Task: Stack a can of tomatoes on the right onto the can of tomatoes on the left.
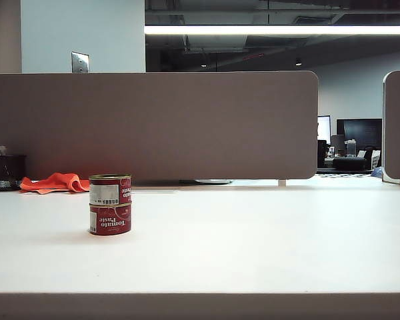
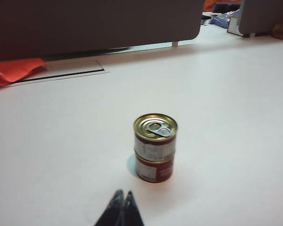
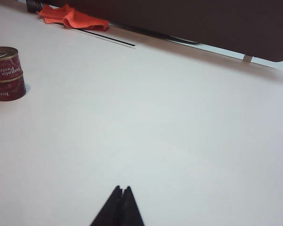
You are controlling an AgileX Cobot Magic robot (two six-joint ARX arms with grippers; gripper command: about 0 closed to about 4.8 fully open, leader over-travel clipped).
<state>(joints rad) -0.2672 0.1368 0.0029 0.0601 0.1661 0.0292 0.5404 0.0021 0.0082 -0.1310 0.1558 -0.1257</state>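
Cylindrical tin cans [image 1: 110, 204], claws [image 2: 122, 197] [image 3: 121, 190] closed

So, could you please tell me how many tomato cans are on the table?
2, stacked at the table's left: the top can sits squarely on the bottom can. No others show in any view.

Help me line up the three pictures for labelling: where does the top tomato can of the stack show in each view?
Exterior view: top tomato can, left of centre on the table.
Left wrist view: near centre, pull-tab lid visible, beyond the shut left gripper.
Right wrist view: at the picture's edge, far from the shut right gripper.
Shared landmark: the orange cloth by the divider.
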